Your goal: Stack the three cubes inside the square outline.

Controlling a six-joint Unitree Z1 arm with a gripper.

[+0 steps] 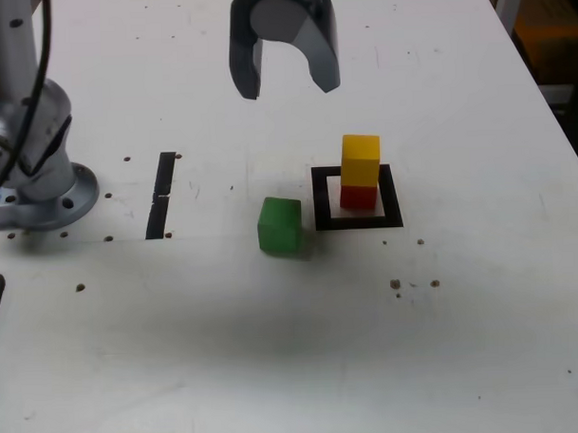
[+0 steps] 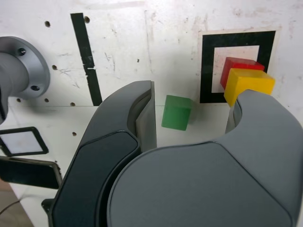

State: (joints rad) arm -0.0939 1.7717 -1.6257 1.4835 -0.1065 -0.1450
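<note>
No legible writing on cubes, jaws or surface; no brand or label readable. White work surface point(image 1: 227, 342), scuffed and dotted with small dark holes. Yellow cube point(image 1: 360, 160) sits on red cube point(image 1: 358, 197), the pair inside the black square outline point(image 1: 323, 198) in the exterior view. Green cube point(image 1: 280, 225) stands alone on the surface, just outside the outline, on its left in the exterior view. Jaws point(image 1: 284, 79) above the surface, apart, nothing between them in contact. Surroundings: black tape strips point(image 1: 161, 195) left of the green cube in the exterior view; beyond them a grey round mounting base point(image 1: 56, 201) with bolt holes, a dark cable point(image 1: 40, 92) running down past it. Wrist view adds a rounded black outline point(image 2: 41, 141) with white middle, and a dark flat slab point(image 2: 28, 171) beside it.
</note>
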